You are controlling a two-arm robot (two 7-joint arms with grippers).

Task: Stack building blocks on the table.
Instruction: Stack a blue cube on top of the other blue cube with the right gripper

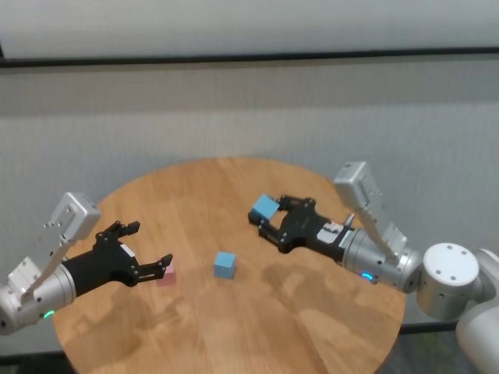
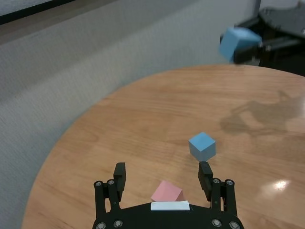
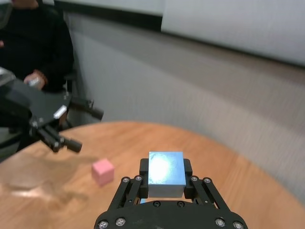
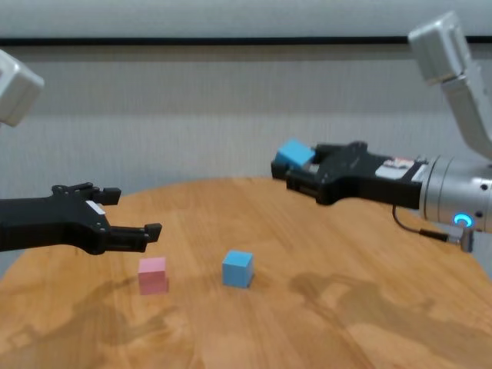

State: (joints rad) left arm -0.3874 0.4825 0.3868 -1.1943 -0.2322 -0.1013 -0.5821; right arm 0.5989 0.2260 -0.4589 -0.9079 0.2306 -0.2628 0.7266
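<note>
Holding one light blue block (image 1: pixel 265 206) clamped between closed fingers: right pincer (image 1: pixel 267 219), raised clear above the table (image 1: pixel 312 327), right of centre. Block face fully visible between the fingertips in the right wrist view (image 3: pixel 166 173); same block seen lifted off the surface in the chest view (image 4: pixel 294 153).

Left pincer (image 1: pixel 148 248) spread wide, holding nothing, low over the left side of the table. Pink block (image 1: pixel 166 275) resting on the table just beside the near fingertip; in the left wrist view pink block (image 2: pixel 167 192) sits between the two open fingers (image 2: pixel 206 174), no visible contact. Chest view puts left pincer (image 4: pixel 132 211) slightly above pink block (image 4: pixel 152 275), apart from it.

Second light blue block (image 1: pixel 225 265) resting flat on the table near centre, right of the pink block, well apart from both pincers. Also seen at (image 4: pixel 237 268) and (image 2: pixel 202 146), upright, alone, nothing stacked on it.
</note>
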